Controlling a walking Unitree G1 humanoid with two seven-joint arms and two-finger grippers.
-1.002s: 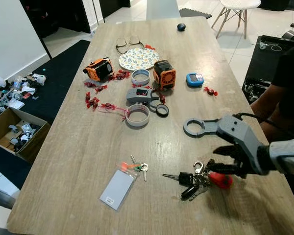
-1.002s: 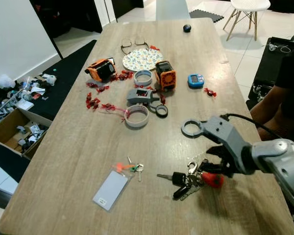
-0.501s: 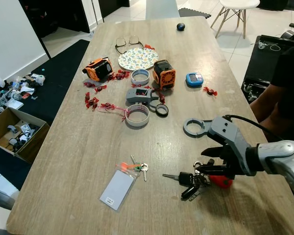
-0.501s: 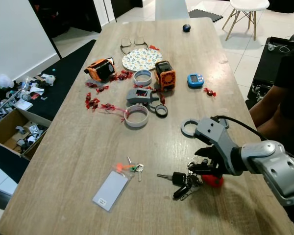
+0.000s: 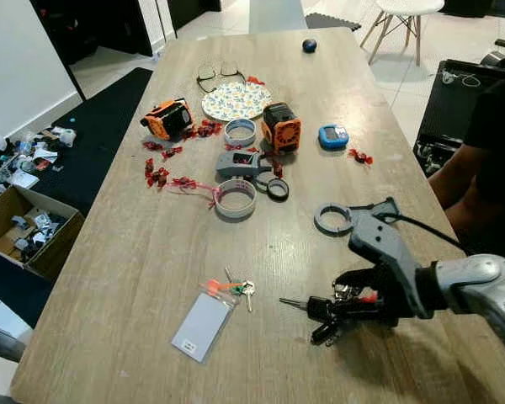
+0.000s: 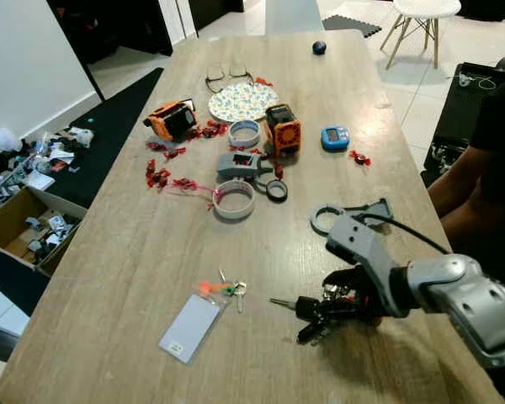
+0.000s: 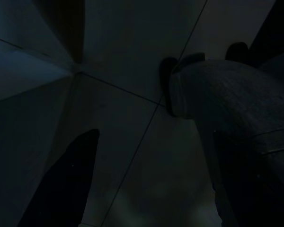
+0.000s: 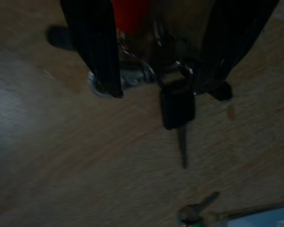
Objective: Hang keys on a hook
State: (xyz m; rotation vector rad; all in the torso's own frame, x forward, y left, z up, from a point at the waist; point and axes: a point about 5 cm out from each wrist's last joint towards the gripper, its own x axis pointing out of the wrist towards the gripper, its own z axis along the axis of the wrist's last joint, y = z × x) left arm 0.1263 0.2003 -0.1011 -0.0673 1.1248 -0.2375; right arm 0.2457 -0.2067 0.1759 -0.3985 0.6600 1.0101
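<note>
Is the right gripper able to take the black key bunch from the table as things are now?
Probably yes. The right gripper is already down at the key bunch, its fingers on either side of the ring in the wrist view, and the keys lie between them.

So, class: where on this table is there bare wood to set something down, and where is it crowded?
Bare: the near left edge of the table beside the grey card, and the far end around the dark ball. Crowded: the middle, around the patterned plate and tape rolls.

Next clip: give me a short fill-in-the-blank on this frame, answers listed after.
1. The right gripper is down at the bunch of ____.
2. The key bunch lies on the wooden ____.
3. The white card lies to the robot's ____ of that bunch.

Answers: keys; table; left
</note>
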